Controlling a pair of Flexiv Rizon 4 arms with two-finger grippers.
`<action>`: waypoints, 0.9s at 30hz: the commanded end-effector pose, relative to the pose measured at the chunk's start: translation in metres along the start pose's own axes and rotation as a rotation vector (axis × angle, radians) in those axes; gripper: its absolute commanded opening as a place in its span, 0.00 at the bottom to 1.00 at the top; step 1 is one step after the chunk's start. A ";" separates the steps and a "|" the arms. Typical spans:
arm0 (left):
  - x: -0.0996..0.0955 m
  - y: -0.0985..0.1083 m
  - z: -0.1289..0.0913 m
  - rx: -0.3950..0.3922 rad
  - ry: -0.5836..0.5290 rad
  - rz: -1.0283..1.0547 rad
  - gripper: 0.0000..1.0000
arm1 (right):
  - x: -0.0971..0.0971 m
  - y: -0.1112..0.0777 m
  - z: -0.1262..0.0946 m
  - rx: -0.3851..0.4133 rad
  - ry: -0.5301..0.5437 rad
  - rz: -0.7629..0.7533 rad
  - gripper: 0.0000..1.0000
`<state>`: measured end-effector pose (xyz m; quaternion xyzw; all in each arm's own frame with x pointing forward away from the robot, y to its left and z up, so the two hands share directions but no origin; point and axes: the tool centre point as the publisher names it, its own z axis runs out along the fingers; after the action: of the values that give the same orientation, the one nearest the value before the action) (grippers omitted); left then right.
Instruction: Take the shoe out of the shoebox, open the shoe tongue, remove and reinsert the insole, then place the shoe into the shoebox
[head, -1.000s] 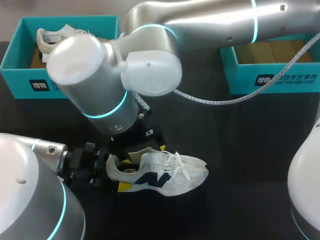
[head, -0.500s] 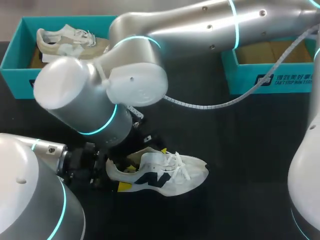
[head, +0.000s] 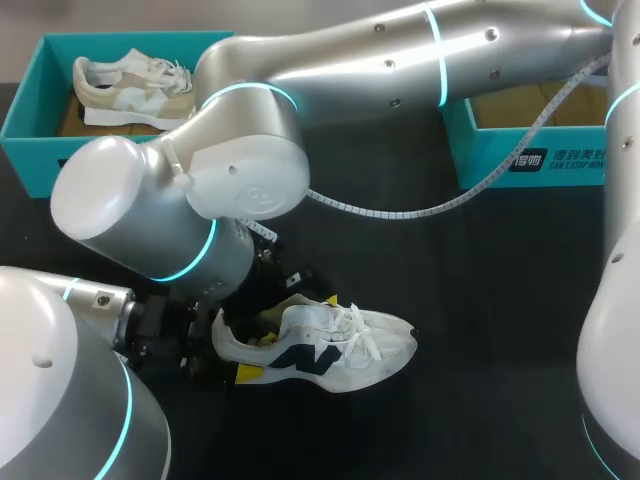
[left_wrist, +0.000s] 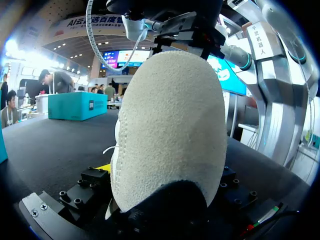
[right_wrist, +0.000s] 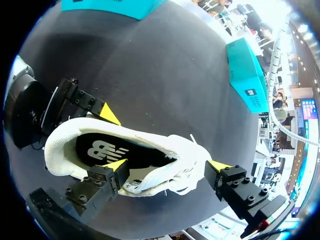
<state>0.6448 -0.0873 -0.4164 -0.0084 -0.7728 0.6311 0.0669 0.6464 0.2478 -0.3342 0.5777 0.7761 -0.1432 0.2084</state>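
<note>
Change: your right arm's wrist has swung toward 9 o'clock; the shoe (head: 320, 350) is unmoved at the worktop's (head: 500, 300) 6 o'clock.
Left hand (head: 235, 352): pinching the heel (left_wrist: 170, 125).
Right hand (right_wrist: 166, 165): spread over the shoe's mouth.
Meaning: insole (right_wrist: 115, 150) work looks next.

Bright light from above. Black table (head: 500, 300) stays dark, shadows hard to see on it. White glare streaks on shiny right arm (head: 400, 50). White shoe (head: 330, 350) stands out, well lit. Left wrist view: heel (left_wrist: 170, 125) evenly lit, dark below. Right wrist view: table dim, strong glare past far edge.
</note>
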 end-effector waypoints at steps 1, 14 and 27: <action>-0.002 0.002 0.002 -0.001 -0.002 0.001 0.00 | 0.002 -0.007 0.003 -0.002 -0.014 0.597 1.00; -0.002 0.002 0.002 -0.001 -0.002 0.001 0.00 | -0.005 -0.010 0.006 0.026 0.028 0.620 0.98; -0.002 0.002 0.002 -0.001 -0.002 0.001 0.00 | -0.014 -0.017 0.006 0.056 0.075 0.621 0.53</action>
<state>0.6448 -0.0873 -0.4164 -0.0084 -0.7728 0.6311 0.0669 0.6393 0.2340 -0.3338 0.5994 0.7703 -0.1358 0.1702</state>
